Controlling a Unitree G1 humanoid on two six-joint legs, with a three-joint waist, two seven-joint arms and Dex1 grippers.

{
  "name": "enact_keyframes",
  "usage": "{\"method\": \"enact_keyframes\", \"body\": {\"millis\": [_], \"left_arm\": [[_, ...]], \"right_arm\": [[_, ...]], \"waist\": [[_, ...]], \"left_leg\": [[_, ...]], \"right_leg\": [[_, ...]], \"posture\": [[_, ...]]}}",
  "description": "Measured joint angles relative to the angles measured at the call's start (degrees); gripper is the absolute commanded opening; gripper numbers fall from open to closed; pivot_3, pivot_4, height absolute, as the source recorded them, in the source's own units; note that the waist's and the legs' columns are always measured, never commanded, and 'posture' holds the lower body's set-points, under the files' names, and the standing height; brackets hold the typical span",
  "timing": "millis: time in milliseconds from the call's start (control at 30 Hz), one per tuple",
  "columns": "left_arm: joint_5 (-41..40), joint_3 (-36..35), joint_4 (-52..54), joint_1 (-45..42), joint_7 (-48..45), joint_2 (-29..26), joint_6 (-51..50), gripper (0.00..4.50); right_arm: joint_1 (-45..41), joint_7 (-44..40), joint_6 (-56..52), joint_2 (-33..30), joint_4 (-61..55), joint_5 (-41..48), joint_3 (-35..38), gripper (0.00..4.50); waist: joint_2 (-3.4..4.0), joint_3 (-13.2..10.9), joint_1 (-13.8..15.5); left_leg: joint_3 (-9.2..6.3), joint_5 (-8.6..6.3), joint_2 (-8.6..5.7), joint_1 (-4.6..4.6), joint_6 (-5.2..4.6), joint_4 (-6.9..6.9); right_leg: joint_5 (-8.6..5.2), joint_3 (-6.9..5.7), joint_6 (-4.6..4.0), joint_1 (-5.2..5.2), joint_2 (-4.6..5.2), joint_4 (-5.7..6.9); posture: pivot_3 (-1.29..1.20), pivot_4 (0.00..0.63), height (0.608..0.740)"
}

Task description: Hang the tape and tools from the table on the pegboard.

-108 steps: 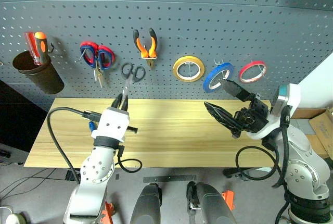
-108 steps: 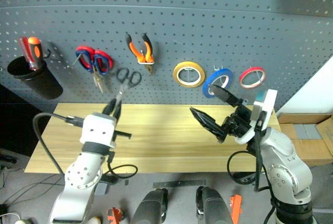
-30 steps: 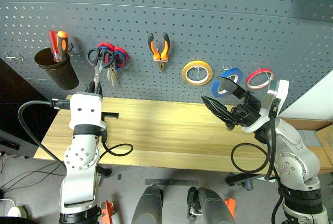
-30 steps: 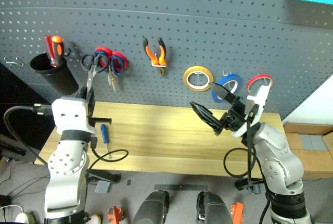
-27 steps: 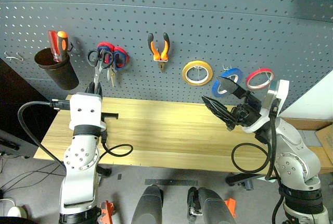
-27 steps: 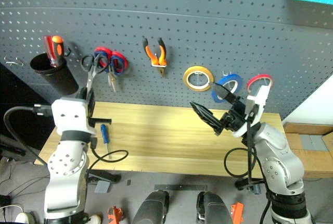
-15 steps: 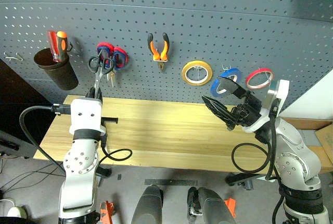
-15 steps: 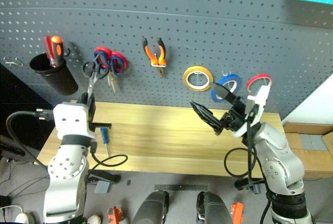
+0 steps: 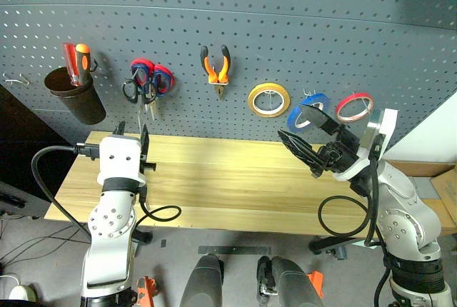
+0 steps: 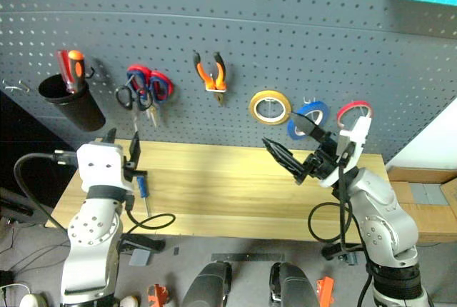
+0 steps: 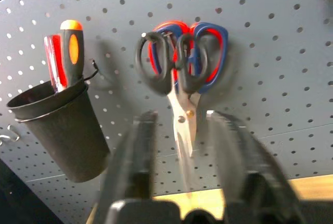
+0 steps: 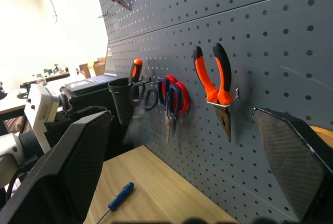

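Left gripper (image 11: pixel 179 125) parted, empty, just under the black-handled scissors (image 11: pixel 174 62) hanging on the pegboard (image 9: pixel 285 28); right gripper (image 9: pixel 303 132) splayed wide, empty, below the blue tape (image 9: pixel 305 106).

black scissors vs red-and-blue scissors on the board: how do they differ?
The black scissors have smaller, all-black handles; the red-and-blue scissors have bigger red and blue loops. The black pair hangs in front, overlapping the red-and-blue pair behind it. Both hang blades down at the same spot on the pegboard.
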State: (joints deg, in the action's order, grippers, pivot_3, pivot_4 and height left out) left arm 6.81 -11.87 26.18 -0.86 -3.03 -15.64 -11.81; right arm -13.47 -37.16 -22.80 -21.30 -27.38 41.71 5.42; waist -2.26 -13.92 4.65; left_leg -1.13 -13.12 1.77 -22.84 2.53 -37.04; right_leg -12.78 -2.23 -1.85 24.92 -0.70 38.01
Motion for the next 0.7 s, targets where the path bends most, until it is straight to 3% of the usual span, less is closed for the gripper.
{"method": "enact_keyframes", "body": {"millis": [133,167,700], "left_arm": [[0.04,0.00,0.00,-0.01,-0.02,0.00,-0.01,4.36],[0.06,0.00,0.00,0.00,-0.02,0.00,-0.01,4.47],[-0.26,0.02,0.03,0.50,-0.04,0.45,-0.40,4.47]], "right_arm": [[0.00,0.00,0.00,-0.04,0.00,0.00,0.00,4.50],[0.00,-0.01,0.00,-0.04,0.00,0.00,0.00,4.50],[0.01,-0.03,0.00,-0.06,-0.44,0.06,0.00,4.50]], "waist": [[0.00,0.00,-0.07],[0.00,0.00,-0.08],[0.00,0.00,-0.09]], "left_leg": [[0.01,0.00,0.00,0.00,0.00,0.01],[0.00,0.00,0.00,0.00,0.00,0.01],[0.00,0.00,0.00,0.00,0.00,0.01]], "right_leg": [[0.00,0.00,0.00,0.00,0.00,-0.01],[0.00,0.00,0.00,0.00,0.00,-0.01],[0.00,0.00,0.00,0.00,0.00,-0.01]], "posture": [[0.16,0.187,0.740],[0.16,0.187,0.740],[0.16,0.195,0.740]]}}
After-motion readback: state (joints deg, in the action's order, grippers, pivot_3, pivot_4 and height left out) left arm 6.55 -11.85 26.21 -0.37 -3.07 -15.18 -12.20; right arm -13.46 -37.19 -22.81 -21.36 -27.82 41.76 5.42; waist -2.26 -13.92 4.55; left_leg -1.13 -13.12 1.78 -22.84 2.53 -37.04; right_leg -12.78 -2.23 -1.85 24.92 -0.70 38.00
